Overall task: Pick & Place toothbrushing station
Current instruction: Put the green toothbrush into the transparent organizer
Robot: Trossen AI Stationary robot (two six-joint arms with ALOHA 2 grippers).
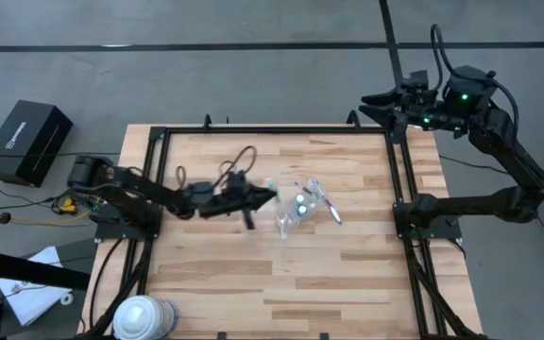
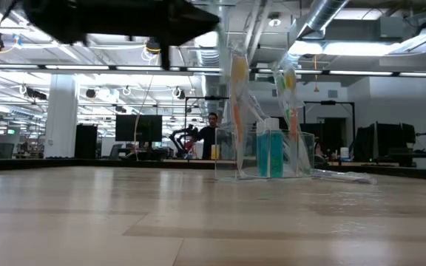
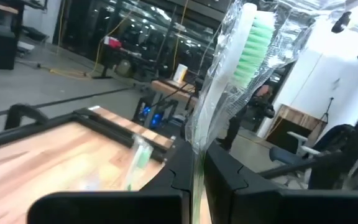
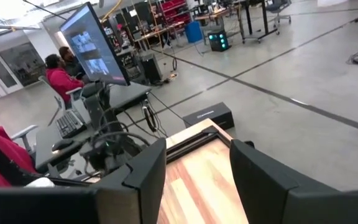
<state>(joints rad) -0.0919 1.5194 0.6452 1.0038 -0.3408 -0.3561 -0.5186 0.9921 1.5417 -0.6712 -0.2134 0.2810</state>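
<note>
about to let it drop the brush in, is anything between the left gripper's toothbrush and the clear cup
Nothing visible. The left gripper is shut on a wrapped green toothbrush just left of the clear cup, with only bare table between them. The right gripper waits open at the far right corner.

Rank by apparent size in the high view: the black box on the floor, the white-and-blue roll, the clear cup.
1. Black box, largest.
2. White-and-blue roll, partly cut off by the picture's edge.
3. Clear cup, smallest; its see-through outline is hard to trace.
</note>
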